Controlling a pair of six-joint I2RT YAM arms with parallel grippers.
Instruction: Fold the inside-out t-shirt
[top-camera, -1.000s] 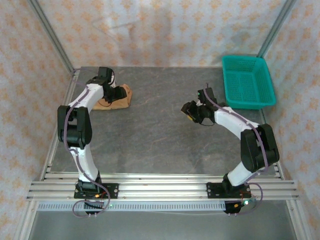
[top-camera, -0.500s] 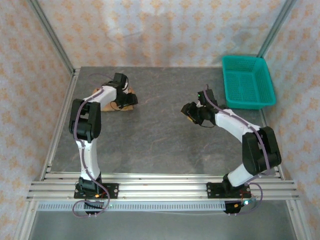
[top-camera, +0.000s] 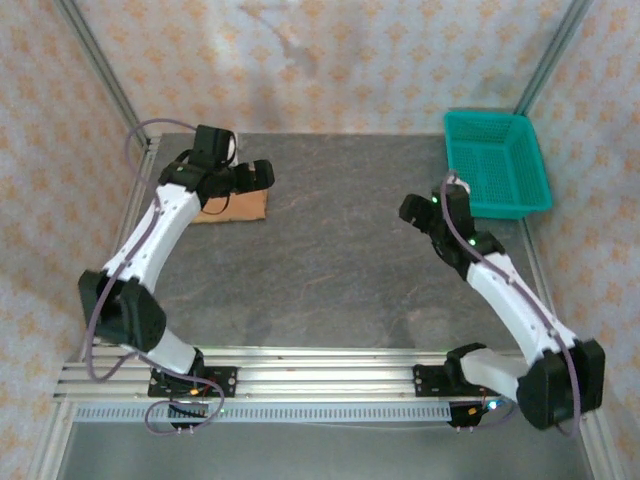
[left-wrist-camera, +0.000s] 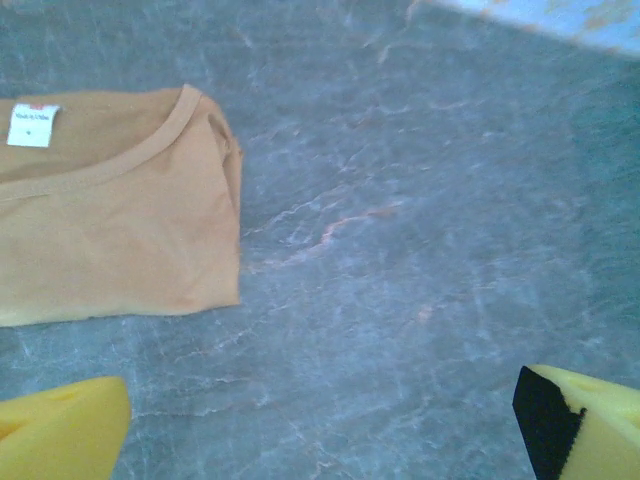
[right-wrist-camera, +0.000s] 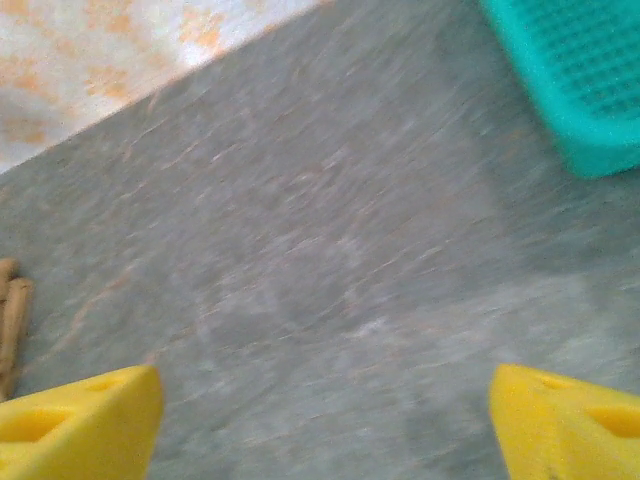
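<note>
Fingers (left-wrist-camera: 60, 435) of the left pincer (left-wrist-camera: 320, 430) are standing spread wide with nothing between them, hovering well above the inside-out t-shirt (left-wrist-camera: 110, 230), which is lying flat on the bench (top-camera: 330, 270) as a compact rectangle with its white label (left-wrist-camera: 33, 125) facing up. The right pincer (right-wrist-camera: 320, 420) is likewise gaping empty, well apart from the t-shirt, with the teal basket (top-camera: 495, 160) sitting farther still from it.

The t-shirt (left-wrist-camera: 120, 220) runs off the picture's edge, its label (left-wrist-camera: 33, 125) print unreadable; the basket (right-wrist-camera: 580, 80) is blurred.
</note>
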